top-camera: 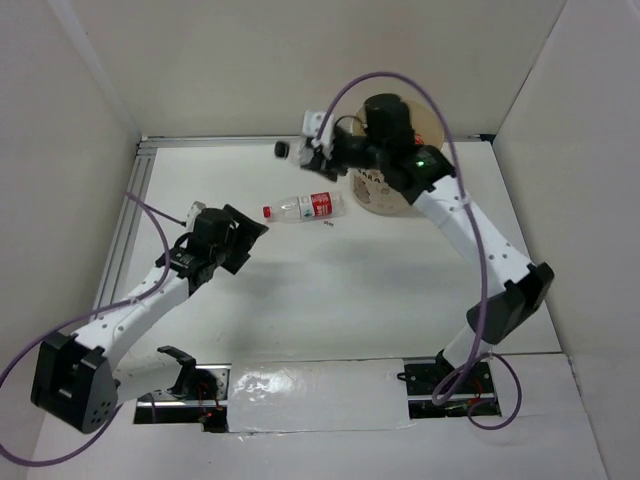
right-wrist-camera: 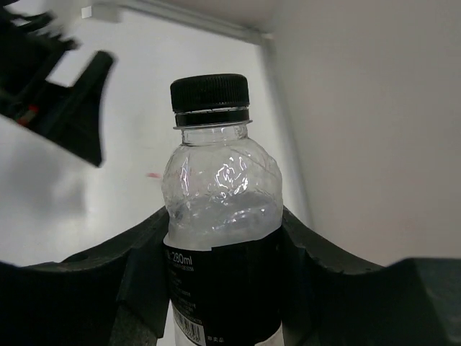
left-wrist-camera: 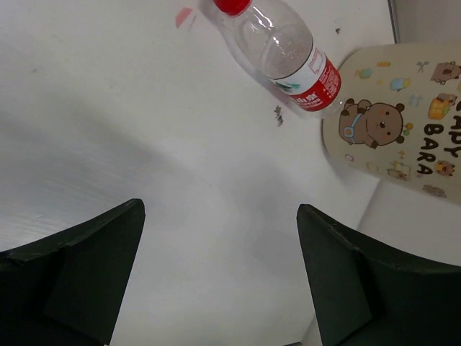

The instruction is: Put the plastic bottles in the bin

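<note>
Bottles: the black-cap bottle point(right-wrist-camera: 220, 216) is clamped in the right gripper point(top-camera: 312, 150), held up beside the bin point(top-camera: 375, 192), not in yet. The red-cap bottle point(top-camera: 305, 207) lies on the desk point(top-camera: 350, 290) near the bin. The left gripper point(left-wrist-camera: 220, 267) is apart, facing it. So 2 left to go, and I can't see what's in the bin.

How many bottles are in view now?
2. A red-capped bottle lies on the table beside the bin; a black-capped bottle is held in the right gripper. The right arm covers the bin's inside, so more may be hidden there.
</note>
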